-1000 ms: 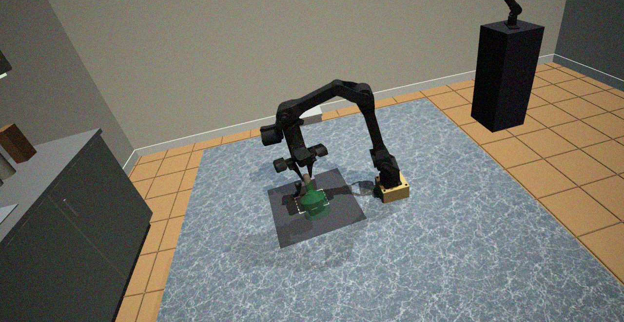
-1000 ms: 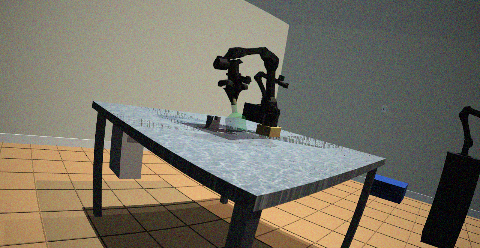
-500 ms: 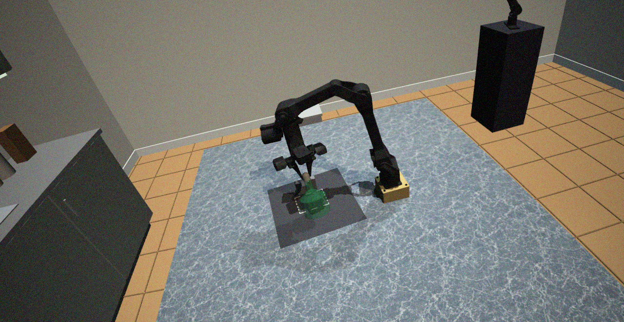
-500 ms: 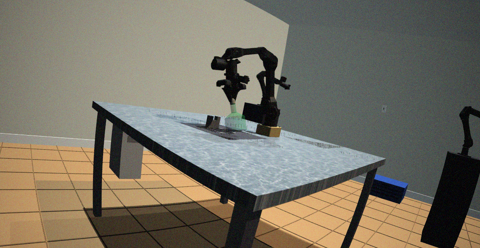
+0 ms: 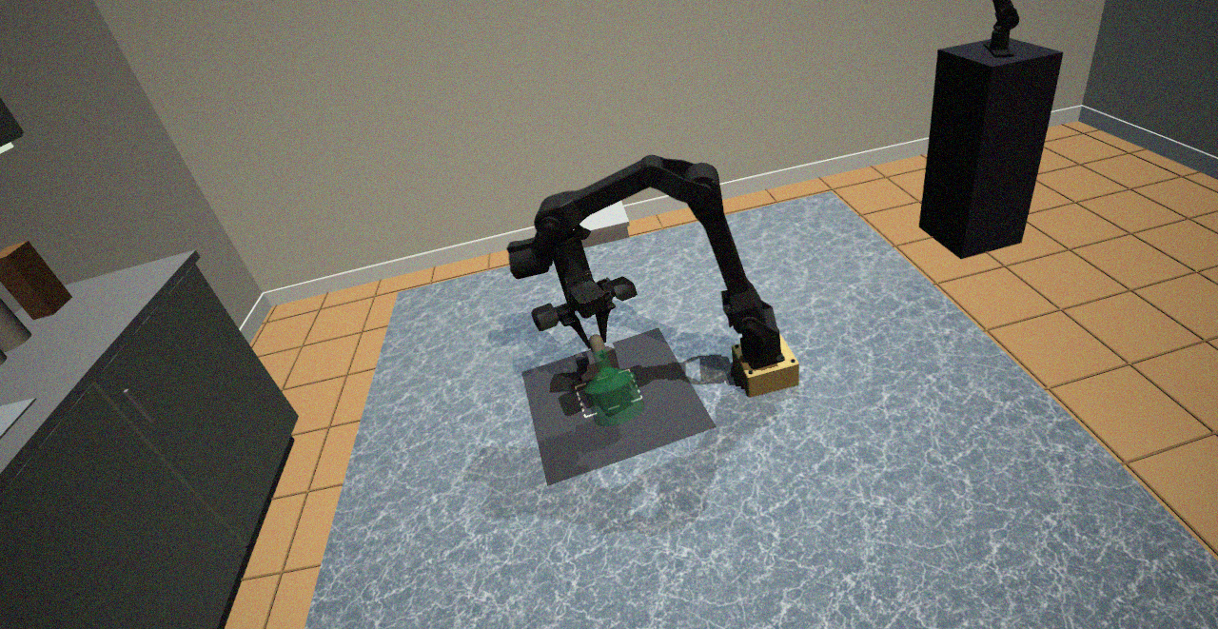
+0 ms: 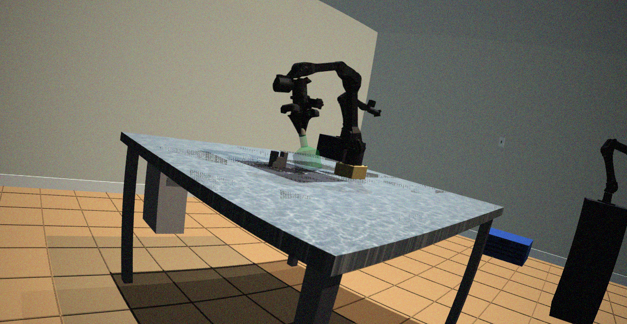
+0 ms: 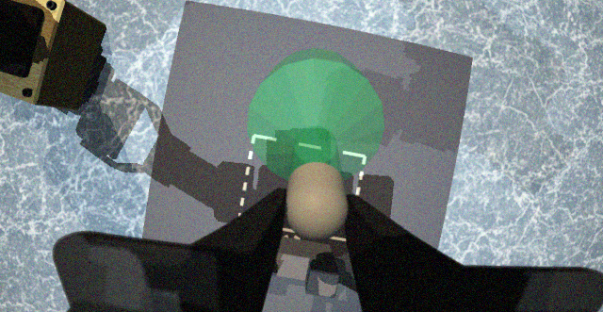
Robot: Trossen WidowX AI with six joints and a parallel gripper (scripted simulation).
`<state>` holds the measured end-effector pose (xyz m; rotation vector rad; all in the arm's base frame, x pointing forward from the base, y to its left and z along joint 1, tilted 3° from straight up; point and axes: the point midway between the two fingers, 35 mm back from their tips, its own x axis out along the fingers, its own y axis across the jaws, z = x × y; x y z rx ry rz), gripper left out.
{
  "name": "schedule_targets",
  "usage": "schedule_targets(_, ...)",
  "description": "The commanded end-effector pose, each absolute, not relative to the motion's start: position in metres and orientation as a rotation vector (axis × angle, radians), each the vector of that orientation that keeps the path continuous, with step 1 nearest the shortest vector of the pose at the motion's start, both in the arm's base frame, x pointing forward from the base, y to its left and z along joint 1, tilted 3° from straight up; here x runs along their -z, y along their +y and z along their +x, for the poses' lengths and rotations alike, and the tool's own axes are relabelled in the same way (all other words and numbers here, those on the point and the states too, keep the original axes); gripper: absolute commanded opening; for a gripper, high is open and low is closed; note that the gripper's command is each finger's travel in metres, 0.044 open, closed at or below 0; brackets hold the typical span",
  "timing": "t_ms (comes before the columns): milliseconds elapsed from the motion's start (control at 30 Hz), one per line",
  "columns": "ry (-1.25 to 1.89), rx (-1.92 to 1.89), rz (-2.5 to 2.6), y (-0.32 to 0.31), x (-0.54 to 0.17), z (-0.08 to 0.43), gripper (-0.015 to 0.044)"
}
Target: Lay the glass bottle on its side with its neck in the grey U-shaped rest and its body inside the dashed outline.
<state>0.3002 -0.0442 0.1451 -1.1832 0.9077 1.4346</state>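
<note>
Your tool (image 5: 596,341) (image 6: 302,131) (image 7: 315,200) is pinching the tan-stoppered neck of the green glass bottle (image 5: 613,395) (image 6: 307,157) (image 7: 316,100), one finger to each side. The bottle is close to upright but leaning: its body hangs below the tool and out to the side away from the rest, with the neck end inclined towards the rest. That long axis is what your next move turns on; you will probably want to tip the neck further over to that side while the base stays low and supported. You can't tell here whether the base is touching.

Beneath, the white dashed outline (image 5: 587,415) (image 7: 363,158) is only partly covered by the body. Just beyond it stands the grey U-shaped rest (image 5: 585,367) (image 6: 277,159) (image 7: 316,276), the neck not yet in it. Both belong to the dark square mat (image 5: 561,455) (image 6: 320,177) (image 7: 212,43), nearer the left edge of the marbled blue surface (image 5: 852,455) (image 6: 333,216) (image 7: 528,161) than the right in the top view. Don't let go yet: it could topple and break.
</note>
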Motion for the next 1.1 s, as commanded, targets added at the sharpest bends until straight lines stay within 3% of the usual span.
schedule_targets(0, 0.916, -1.430, -1.188, -0.054, -0.144, 0.302, 0.0107)
schedule_targets(1067, 0.859, -1.461, -1.155, -0.072, -0.140, 0.304, 0.0107)
